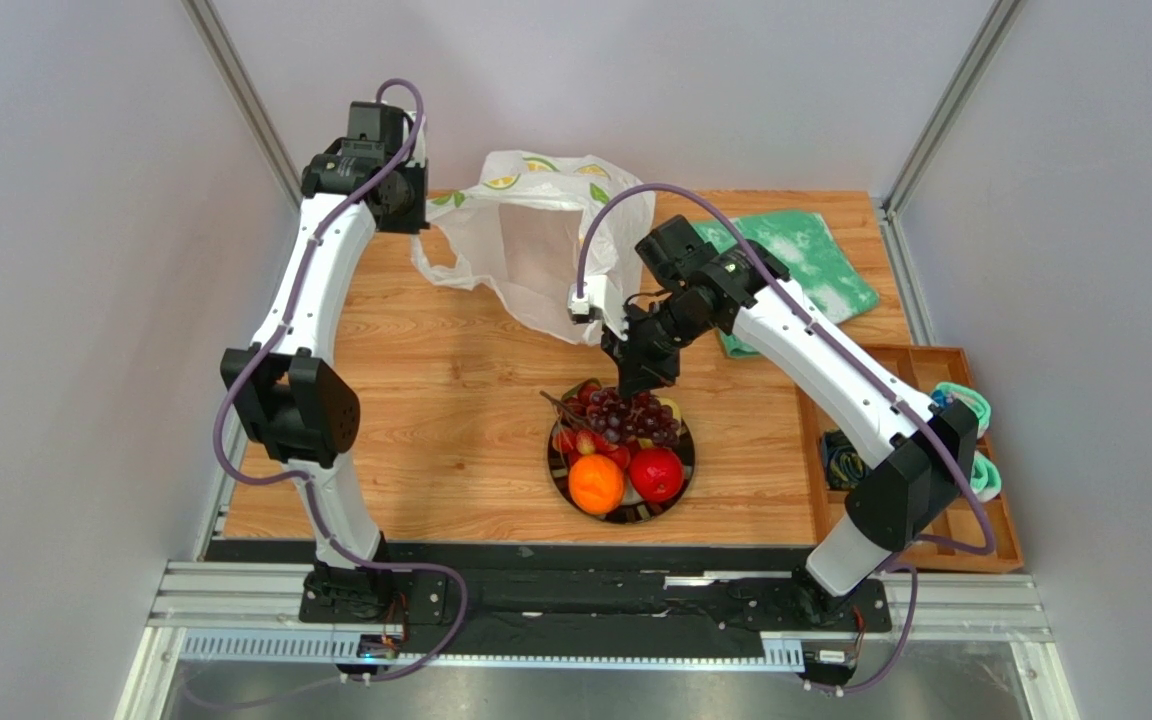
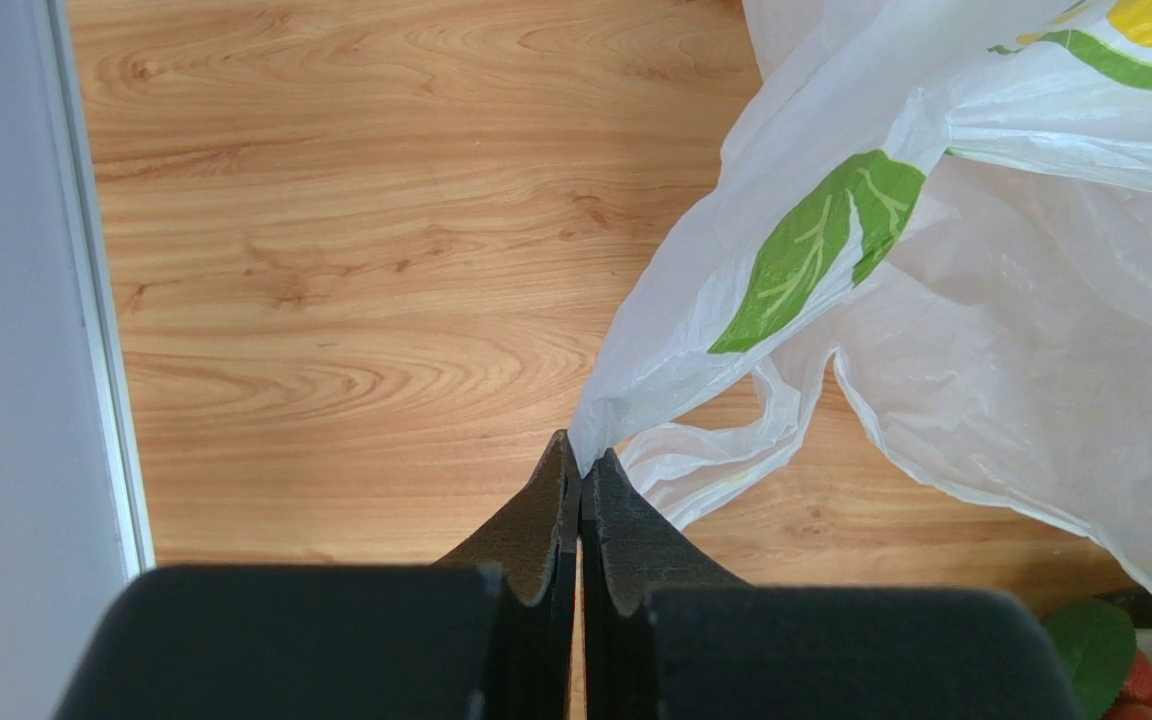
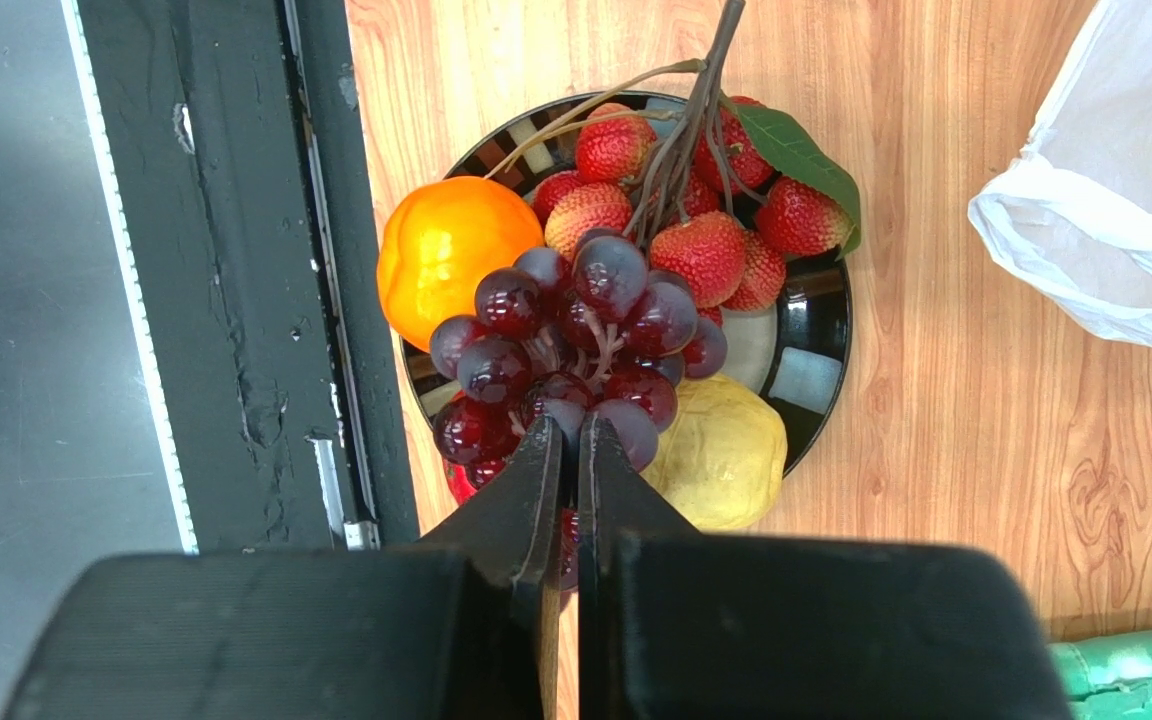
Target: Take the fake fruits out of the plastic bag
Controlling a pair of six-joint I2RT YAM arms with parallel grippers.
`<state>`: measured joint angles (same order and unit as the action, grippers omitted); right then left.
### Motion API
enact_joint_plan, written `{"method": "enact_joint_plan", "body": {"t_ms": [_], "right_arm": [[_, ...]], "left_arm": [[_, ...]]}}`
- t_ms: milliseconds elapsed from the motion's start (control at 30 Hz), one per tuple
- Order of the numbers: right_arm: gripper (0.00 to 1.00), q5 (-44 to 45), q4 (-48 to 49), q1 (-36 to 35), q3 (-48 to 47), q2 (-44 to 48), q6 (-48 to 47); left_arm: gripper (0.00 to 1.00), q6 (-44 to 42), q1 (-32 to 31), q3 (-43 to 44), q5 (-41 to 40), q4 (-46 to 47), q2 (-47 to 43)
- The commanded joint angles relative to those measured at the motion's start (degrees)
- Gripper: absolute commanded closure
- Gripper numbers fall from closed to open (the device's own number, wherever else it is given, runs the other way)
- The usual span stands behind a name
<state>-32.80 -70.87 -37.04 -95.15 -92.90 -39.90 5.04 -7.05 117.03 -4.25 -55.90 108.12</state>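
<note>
As it sits toward the far side of the wooden table (image 1: 432, 405), the thin translucent white plastic bag (image 1: 537, 248) with citrus prints has one edge clenched in the left gripper (image 2: 582, 468). Dark-rimmed round plate (image 3: 835, 323), nearer the arms, holds: round orange plastic fruit (image 3: 455, 248); yellow lemon-like fruit (image 3: 725, 450); red apple-like fruit (image 1: 657, 474); red berry cluster (image 3: 702, 248). Right gripper (image 3: 570, 443) clamped on dark purple plastic grapes (image 3: 582, 323), over the plate.

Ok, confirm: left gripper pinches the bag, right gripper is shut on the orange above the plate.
Not the orange: the right wrist view shows the right gripper shut on the grapes. The orange lies free on the plate. The rest holds.
</note>
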Motion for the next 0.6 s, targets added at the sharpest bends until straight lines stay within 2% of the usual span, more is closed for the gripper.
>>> {"method": "enact_joint_plan", "body": {"t_ms": [0, 267, 367, 500, 567], "right_arm": [[1.0, -0.25, 1.61, 0.3, -1.26, -0.26, -0.27], [0.97, -0.34, -0.05, 0.39, -2.49, -2.8, -0.35], [0.89, -0.25, -1.37, 0.39, -3.89, -3.86, -0.09], [0.74, 0.36, -2.17, 0.39, -5.04, -4.48, 0.0], [0.71, 0.54, -2.25, 0.39, -5.04, -4.48, -0.09]], "left_arm": [[1.0, -0.82, 0.02, 0.21, 1.09, 0.26, 0.52], [1.0, -0.82, 0.02, 0.39, 2.14, 0.09, 1.4], [1.0, -0.82, 0.02, 0.48, 2.58, 0.0, 1.4], [1.0, -0.73, 0.02, 0.48, 3.11, 0.0, 1.48], [1.0, -0.73, 0.02, 0.74, 3.2, 0.0, 1.75]]}}
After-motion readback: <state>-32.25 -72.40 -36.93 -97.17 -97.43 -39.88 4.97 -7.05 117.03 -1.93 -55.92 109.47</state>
